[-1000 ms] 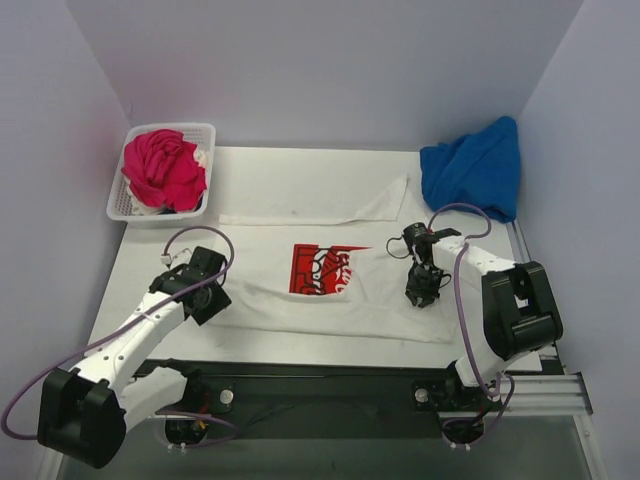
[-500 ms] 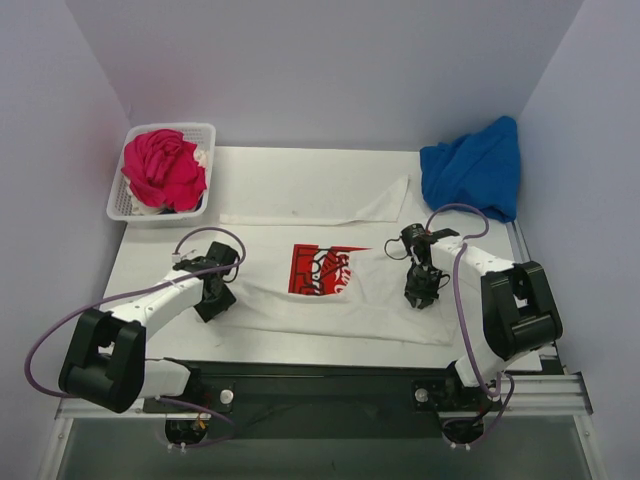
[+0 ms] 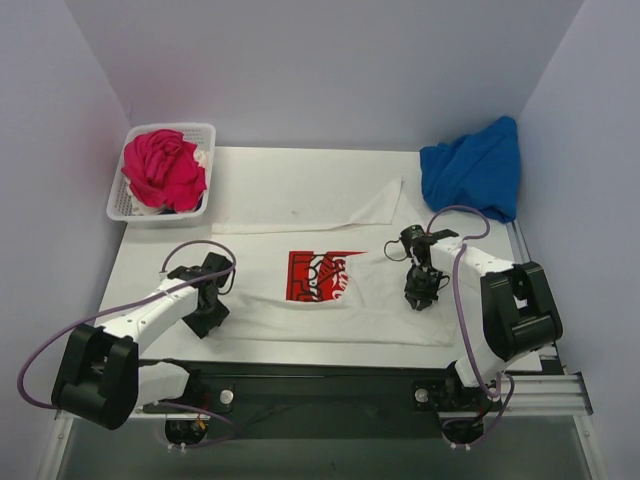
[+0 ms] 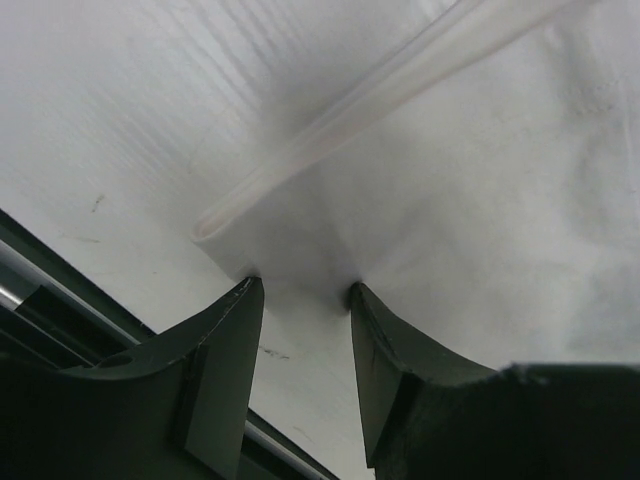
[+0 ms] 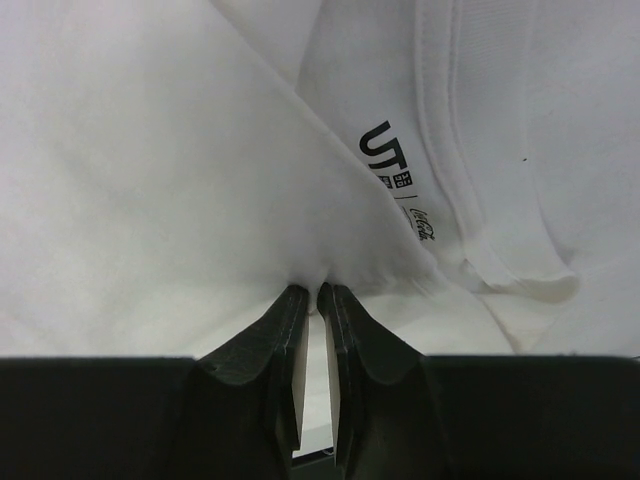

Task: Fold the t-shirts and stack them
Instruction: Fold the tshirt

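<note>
Room: white table (image 3: 300, 180), lavender walls (image 3: 330, 70) on three sides.
Top view, cloth: white shirt (image 3: 330, 310) spread flat mid-table, red print (image 3: 322, 272) facing up; pink shirt (image 3: 163, 168) heaped in basket (image 3: 115, 205) at far left; blue shirt (image 3: 472, 172) bunched at far right.
Top view, arms: left gripper (image 3: 210, 308) down at white shirt's left edge; right gripper (image 3: 418, 298) down on its right part, beside print; jaw gaps too small to read here.
Left wrist, seen only here: fingers (image 4: 215, 370) parted, on flat cloth at shirt's edge, a rolled fold just beyond the tips, cloth touching both tips; bare table to the left.
Left wrist, hold: cannot tell whether cloth is clamped.
Right wrist, seen only here: fingers (image 5: 270, 340) nearly touching, pinching a raised ridge of white shirt; neck label (image 5: 392, 165) reading "UT" and collar (image 5: 480, 200) just beyond the tips, to the right.
</note>
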`<state>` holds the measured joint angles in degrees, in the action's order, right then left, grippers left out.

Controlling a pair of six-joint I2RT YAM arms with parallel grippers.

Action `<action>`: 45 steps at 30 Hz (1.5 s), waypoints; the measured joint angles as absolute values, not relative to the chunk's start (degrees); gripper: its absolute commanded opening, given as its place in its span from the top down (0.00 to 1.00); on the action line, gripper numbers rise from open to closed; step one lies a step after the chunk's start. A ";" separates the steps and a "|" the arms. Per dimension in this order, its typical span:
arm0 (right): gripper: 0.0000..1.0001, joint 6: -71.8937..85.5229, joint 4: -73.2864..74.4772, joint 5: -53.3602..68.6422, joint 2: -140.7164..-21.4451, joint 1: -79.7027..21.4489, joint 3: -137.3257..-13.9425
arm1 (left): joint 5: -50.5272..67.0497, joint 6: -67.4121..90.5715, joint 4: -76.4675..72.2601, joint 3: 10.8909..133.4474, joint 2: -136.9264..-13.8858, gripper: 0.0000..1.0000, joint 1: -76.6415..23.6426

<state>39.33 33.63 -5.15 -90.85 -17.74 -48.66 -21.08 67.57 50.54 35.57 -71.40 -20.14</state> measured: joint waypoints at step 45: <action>0.82 37.26 37.76 -9.58 -84.23 -19.62 -55.92 | -21.39 59.44 -4.43 45.25 -94.76 0.49 -7.29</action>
